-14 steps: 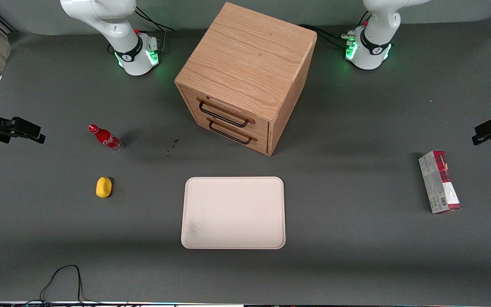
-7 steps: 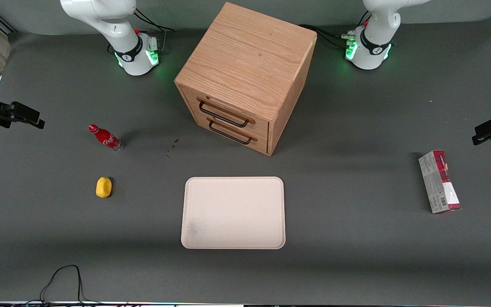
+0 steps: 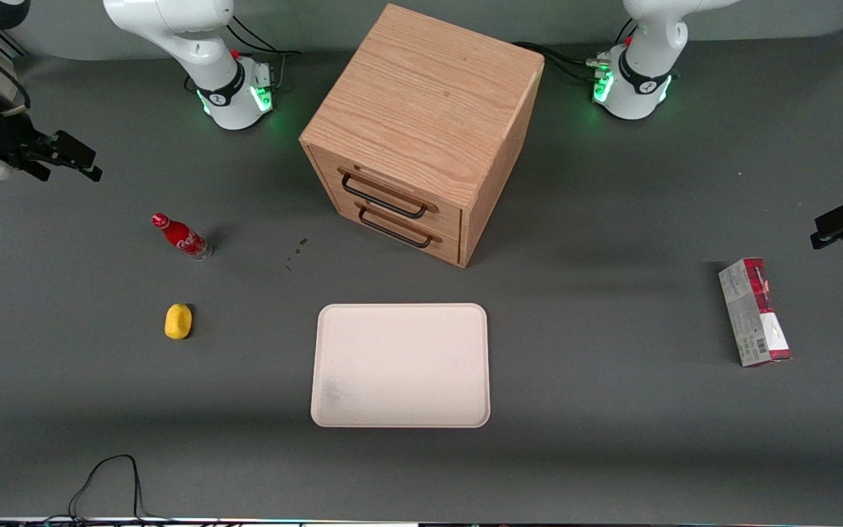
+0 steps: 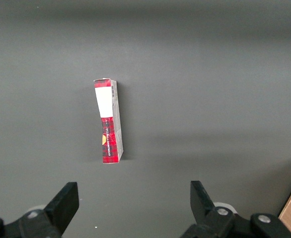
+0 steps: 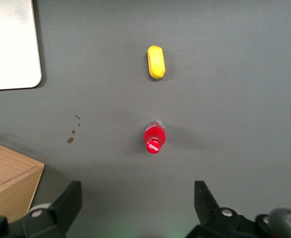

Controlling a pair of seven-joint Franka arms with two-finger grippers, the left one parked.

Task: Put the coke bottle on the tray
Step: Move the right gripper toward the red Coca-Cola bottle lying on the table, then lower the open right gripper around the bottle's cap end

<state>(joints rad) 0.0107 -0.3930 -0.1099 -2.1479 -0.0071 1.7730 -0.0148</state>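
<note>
One second ago my gripper (image 3: 74, 157) was higher and nearer the table's edge; now it has descended and moved closer above the coke bottle (image 3: 181, 236), fingers wide, empty. The bottle stands on the table, well apart from the tray (image 3: 400, 365).

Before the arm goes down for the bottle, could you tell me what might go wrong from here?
The coke bottle is slim and stands upright, so a slightly off-centre approach by the open gripper, now high above the table, could tip it. The yellow lump lies nearer the front camera than the bottle; a low carry toward the tray might clip it. Released upright on the tray, the bottle could topple.
</note>
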